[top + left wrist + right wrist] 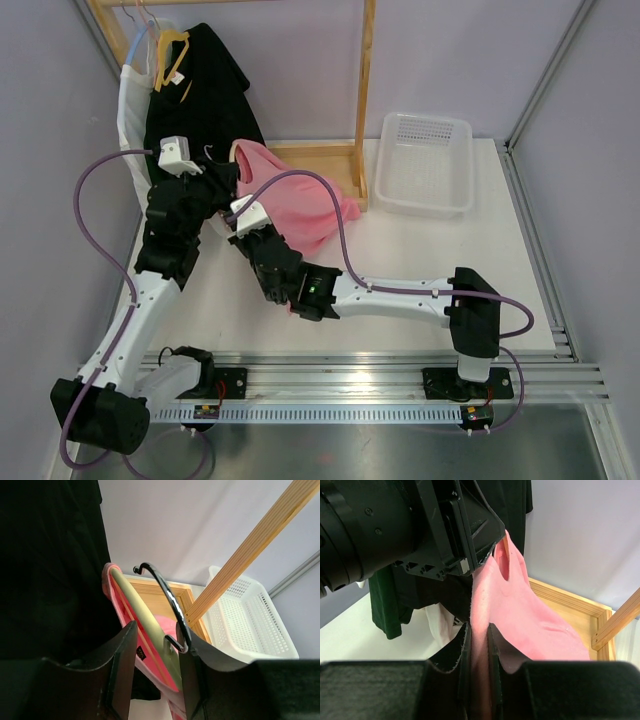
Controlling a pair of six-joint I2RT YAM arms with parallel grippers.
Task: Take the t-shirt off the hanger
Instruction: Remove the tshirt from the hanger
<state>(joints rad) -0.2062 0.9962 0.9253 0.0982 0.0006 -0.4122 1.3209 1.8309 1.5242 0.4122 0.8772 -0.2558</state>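
Pink t-shirt (300,205) is hanging rumpled on the hanger (145,622), low beside the wooden rack (366,90). Left gripper (156,647) is part open around the hanger (hook poking out above). Right gripper (478,632) is pinching the shirt's fabric. White basket (425,122) is showing its mesh floor and sides.

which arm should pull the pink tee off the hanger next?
Right. The right hand is shut on the pink t-shirt and can pull the fabric away. The left hand is part open around the hanger near its hook, so it should probably just hold that steady.
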